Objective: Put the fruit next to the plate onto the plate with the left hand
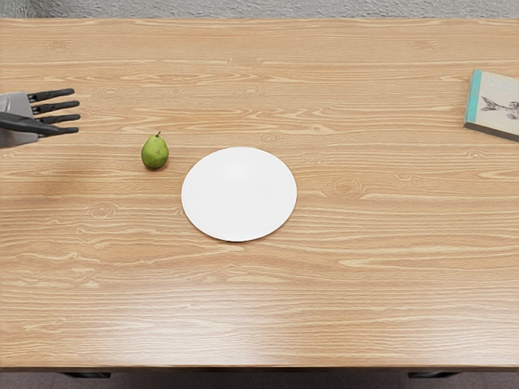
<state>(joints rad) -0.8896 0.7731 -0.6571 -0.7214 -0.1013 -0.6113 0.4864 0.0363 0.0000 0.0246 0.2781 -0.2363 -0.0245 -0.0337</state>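
Head view: left hand (pixel 36 116), fingers spread and empty, with pear (pixel 155 151) lying right of it, apparently upright, just left of plate (pixel 239 194).

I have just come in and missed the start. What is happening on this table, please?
A humanoid robot is set to move a fruit onto a plate. Its left hand shows at the left edge, above the wooden table, with fingers spread and holding nothing. A green pear stands on the table just left of the white plate, apart from it and not yet touched. The plate has nothing on it. A book lies at the far right edge. The right arm does not show.
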